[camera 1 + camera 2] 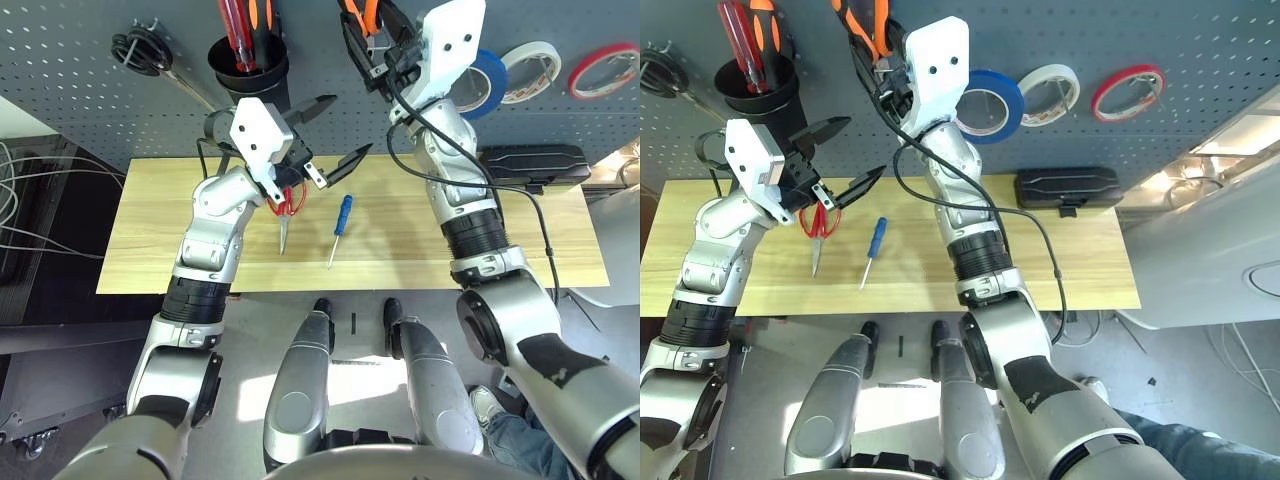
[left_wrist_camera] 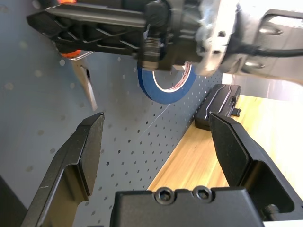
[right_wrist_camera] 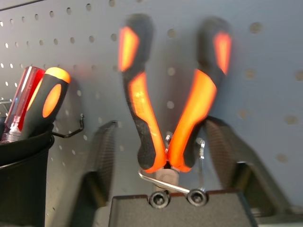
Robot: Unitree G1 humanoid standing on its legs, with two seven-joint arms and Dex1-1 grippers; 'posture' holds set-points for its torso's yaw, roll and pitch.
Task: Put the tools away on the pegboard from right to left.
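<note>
Head views: the blue tape roll (image 1: 985, 103) already hangs on the pegboard (image 1: 60, 60), beside the white and red rolls at its 3 o'clock. The right tool (image 1: 375, 50) is up at the board around the needle-nose pliers (image 1: 358, 14). On the table (image 1: 160, 260) lie the red-handled scissors (image 1: 285, 212), with the blue-handled screwdriver (image 1: 340, 228) at their 3 o'clock; the left tool (image 1: 325, 135) hovers high above the table, spread wide and empty.

Left wrist view: its two fingers (image 2: 78, 161) stand far apart with nothing between them.

Right wrist view: the pliers sit on a wire hook (image 3: 163, 182), handles up, and the fingers (image 3: 102, 161) flank them without touching.

By my reckoning, two tools are stowed and two remain, the screwdriver next.
</note>
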